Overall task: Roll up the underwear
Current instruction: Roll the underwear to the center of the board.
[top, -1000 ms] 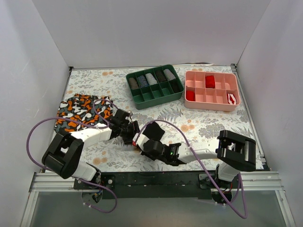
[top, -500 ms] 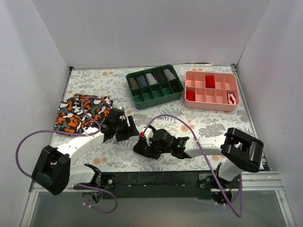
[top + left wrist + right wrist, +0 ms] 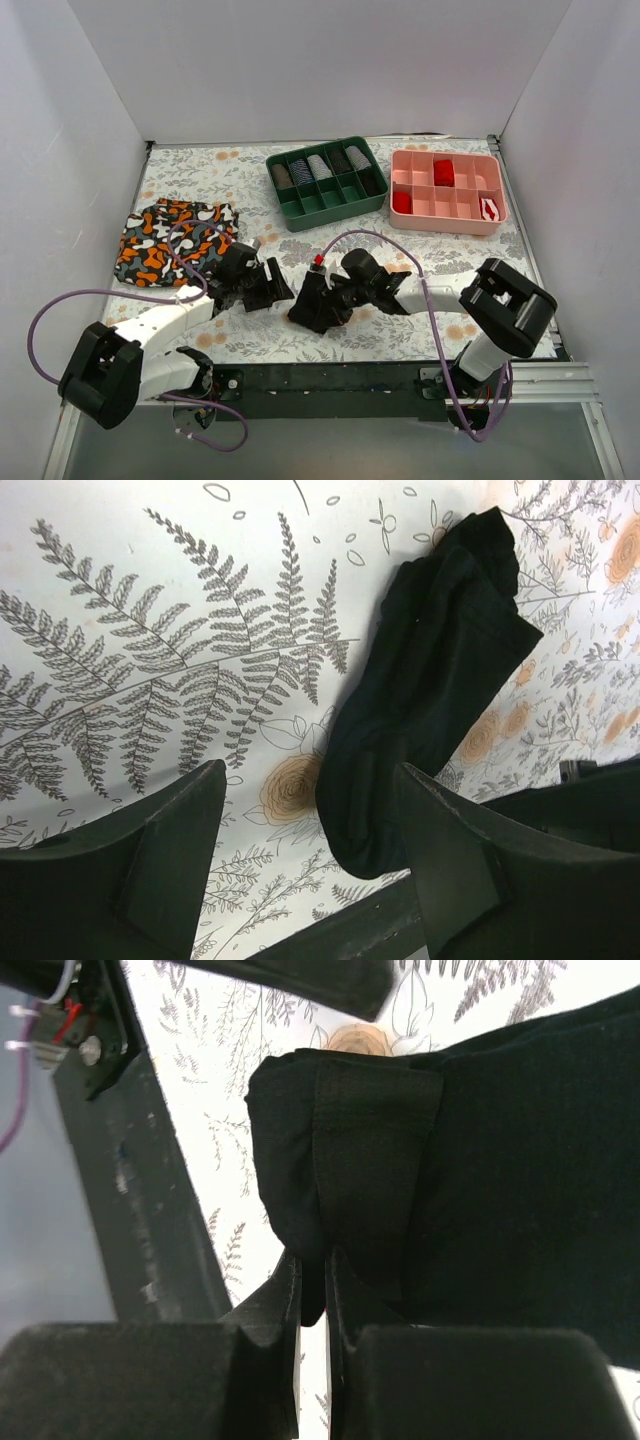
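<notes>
Two claws down near the front edge of the floral surface [image 3: 450, 265], close to one another. Left claw [image 3: 310, 775]: spread wide, gripping nothing, poised just above the surface, with the near end of the underwear [image 3: 430, 680] between its fingers, nearer one finger than the other. Underwear: solid black, bunched into a long crumpled strip, lying on the surface between the two claws and running from the front toward the back. Right claw [image 3: 312, 1285]: clenched on a folded edge of the black fabric, fingers almost meeting, only a thin pinch of cloth between them. Well off to the left, a camo garment [image 3: 165, 240], spread on the surface. Toward the back, a green tray [image 3: 335, 212] and a pink tray [image 3: 445, 222] side by side, well apart from both claws and from the underwear.
</notes>
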Tool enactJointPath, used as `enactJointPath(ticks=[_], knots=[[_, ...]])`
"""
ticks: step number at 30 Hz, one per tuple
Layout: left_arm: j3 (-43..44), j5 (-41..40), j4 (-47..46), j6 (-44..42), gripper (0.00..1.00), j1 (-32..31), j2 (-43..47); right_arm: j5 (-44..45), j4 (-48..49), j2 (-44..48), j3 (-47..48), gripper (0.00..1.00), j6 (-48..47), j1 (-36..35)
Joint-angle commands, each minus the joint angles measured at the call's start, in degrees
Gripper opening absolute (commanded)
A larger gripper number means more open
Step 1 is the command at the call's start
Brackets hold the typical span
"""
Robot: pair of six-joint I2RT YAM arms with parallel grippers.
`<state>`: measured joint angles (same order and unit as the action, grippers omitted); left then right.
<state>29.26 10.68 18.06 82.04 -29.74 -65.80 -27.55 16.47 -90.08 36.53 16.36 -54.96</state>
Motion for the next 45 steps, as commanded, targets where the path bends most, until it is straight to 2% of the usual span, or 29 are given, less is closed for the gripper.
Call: enactJointPath(ticks=[1,9,16,19,25,33,36,43,45], knots=[[-3.1,3.1,-4.0,-0.2,0.67,0.3,4.3,-9.8,-4.0,-4.5,1.4,0.01,3.2,3.4],[-6.8,5.8,-6.9,0.3,0.68,0.2,11.3,-23.5,-1.1,-10.2,3.3,0.01,7.9,10.1],[-3.5,9.5,-7.7,-0.1,0.69,-0.2,6.8,-23.6,-4.9,-8.7,5.0,0.01,5.8,10.3],[-1.9,8.9,-6.5,-1.2,0.69,-1.6,5.9,-22.5,-8.5,-10.5,7.1,0.01,7.2,10.8],[-2.4,8.7,-6.5,-2.2,0.69,-1.9,6.7,-21.8,-8.3,-11.8,7.9,0.01,11.3,12.0],[-3.1,9.4,-6.6,-3.4,0.69,-2.1,6.3,-27.0,4.0,-14.3,4.0,0.01,21.2,15.3],[-2.8,10.4,-6.8,-2.7,0.68,-2.3,5.7,-27.3,4.4,-15.1,3.0,0.01,23.3,16.4],[-1.5,9.8,-6.3,-4.6,0.68,-2.6,5.5,-29.5,16.5,-17.3,-2.7,0.01,34.3,18.7],[-1.4,9.9,-6.3,-4.7,0.68,-2.7,5.2,-30.5,22.9,-18.0,-4.0,0.01,38.8,19.4]])
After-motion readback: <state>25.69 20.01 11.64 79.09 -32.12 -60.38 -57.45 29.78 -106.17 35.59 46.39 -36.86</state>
